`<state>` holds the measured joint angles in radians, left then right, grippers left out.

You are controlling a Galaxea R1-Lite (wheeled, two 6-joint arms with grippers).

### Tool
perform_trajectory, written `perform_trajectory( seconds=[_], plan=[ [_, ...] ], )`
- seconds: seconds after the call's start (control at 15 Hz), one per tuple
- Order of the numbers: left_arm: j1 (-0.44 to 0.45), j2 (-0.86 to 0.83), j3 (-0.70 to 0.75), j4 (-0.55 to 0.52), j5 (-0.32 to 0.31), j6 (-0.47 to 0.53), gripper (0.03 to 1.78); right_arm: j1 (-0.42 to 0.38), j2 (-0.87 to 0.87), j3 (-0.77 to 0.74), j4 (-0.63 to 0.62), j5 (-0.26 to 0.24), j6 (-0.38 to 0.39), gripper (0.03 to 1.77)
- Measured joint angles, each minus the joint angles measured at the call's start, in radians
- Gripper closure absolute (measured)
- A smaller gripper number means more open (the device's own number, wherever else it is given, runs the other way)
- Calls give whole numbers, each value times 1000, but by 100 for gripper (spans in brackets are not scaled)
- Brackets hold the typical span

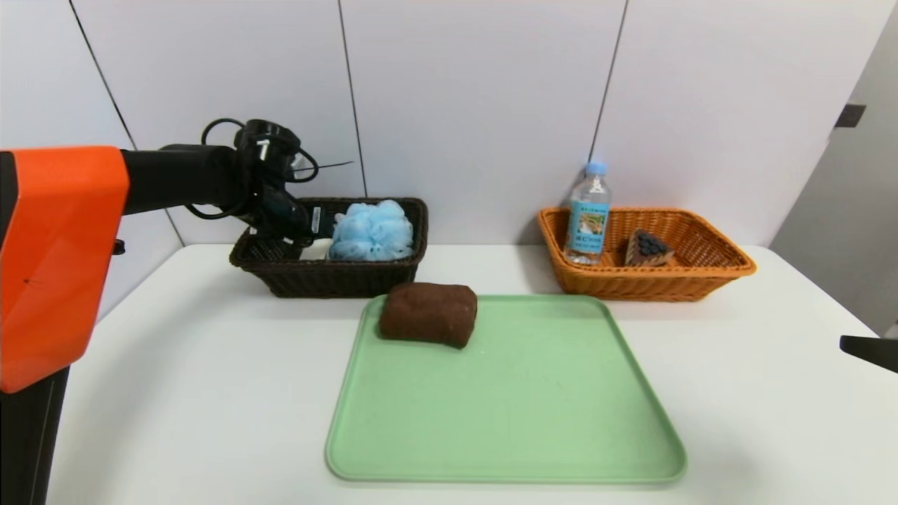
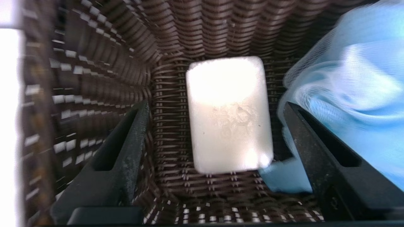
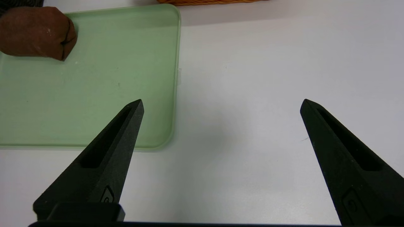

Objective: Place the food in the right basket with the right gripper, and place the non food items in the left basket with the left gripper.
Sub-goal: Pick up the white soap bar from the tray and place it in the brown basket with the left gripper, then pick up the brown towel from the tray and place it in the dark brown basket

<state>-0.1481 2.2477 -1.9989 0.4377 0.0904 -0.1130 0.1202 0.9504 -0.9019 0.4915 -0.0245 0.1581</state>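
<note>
Left arm: stretched forward from the orange shoulder housing, wrist bent down, left gripper (image 2: 214,107) lowered inside the dark brown wicker basket (image 1: 337,277). Fingers (image 2: 126,148) spread wide, holding nothing, one on each side of the white soap bar (image 2: 228,115) lying flat on the basket floor (clear gaps on both sides). One finger just beside the light-blue mesh bath pouf (image 2: 356,78).

Right arm: low at the right edge of the head view, over bare table. Right gripper (image 3: 221,104) with fingers (image 3: 110,154) wide apart, empty, pointing toward the near right corner of the green tray (image 3: 94,78).

Dark brown wicker basket: far left of table, holding pouf and soap bar.

Orange wicker basket (image 1: 701,277): far right of table, holding an upright clear water bottle (image 1: 588,217) (light-blue cap and label) and a chocolate cake slice (image 1: 647,249) topped with blueberries.

Brown rolled towel (image 1: 429,313): on the tray's far left corner, just in front of the dark basket.

Table (image 1: 175,393): white, smooth. Tray centred near the front edge.

Room: pale panelled wall (image 1: 477,98) behind, thin dark seams.
</note>
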Motion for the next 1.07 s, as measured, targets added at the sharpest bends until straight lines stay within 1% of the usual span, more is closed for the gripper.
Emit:
perform_trajectory(
  seconds=[0.27,0.4,0.47,0.53,0.67,0.8,0.93,1.0,1.07],
  plan=[
    [-24,-139,1,29,-4,13,22,0,-2,1,-1,3,1,9],
    [-47,-233,1,64,-23,40,19,0,-2,4,-1,5,0,9],
    [-63,-278,1,86,-44,55,18,0,-2,4,-1,7,0,9],
    [-86,-324,1,106,-81,67,17,0,-2,5,-1,8,0,9],
    [-162,-395,1,146,-165,66,16,0,-4,13,-1,10,3,9],
    [-266,-441,1,146,-189,14,15,0,-11,32,-9,11,9,9],
    [-386,-463,1,117,-187,-106,14,0,-18,39,-10,13,39,9],
    [-450,-465,0,88,-171,-185,14,0,-20,42,-10,13,53,9],
    [-506,-461,0,49,-134,-256,14,0,-22,45,-10,15,61,9]
  ],
)
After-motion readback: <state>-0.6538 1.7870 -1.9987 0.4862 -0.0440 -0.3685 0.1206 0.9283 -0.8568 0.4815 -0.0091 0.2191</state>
